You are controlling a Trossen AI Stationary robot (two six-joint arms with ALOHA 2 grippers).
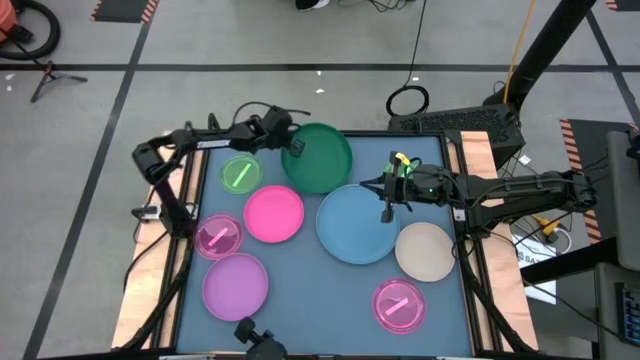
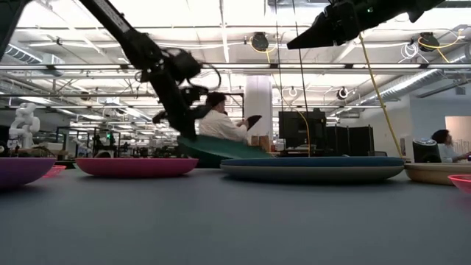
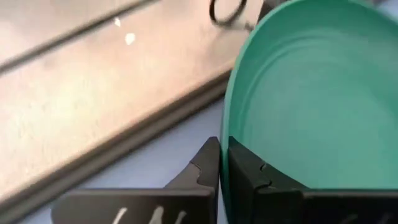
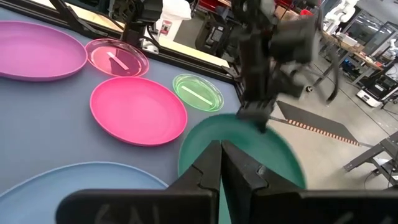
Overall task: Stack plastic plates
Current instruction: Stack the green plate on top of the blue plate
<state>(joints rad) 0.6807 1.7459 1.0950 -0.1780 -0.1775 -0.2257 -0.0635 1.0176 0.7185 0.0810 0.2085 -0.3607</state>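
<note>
Nine plates show: one dark green plate, blue, hot pink, purple, beige, two small green, two small pink. The left gripper is clamped on the dark green plate's left rim at the far middle of the table; the right gripper, fingers together, hovers over the blue plate.

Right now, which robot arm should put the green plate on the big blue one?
The left. Its gripper already pinches the dark green plate by the rim, tilted up beside the blue plate. The right gripper hovers above the blue plate, shut and holding nothing.
</note>
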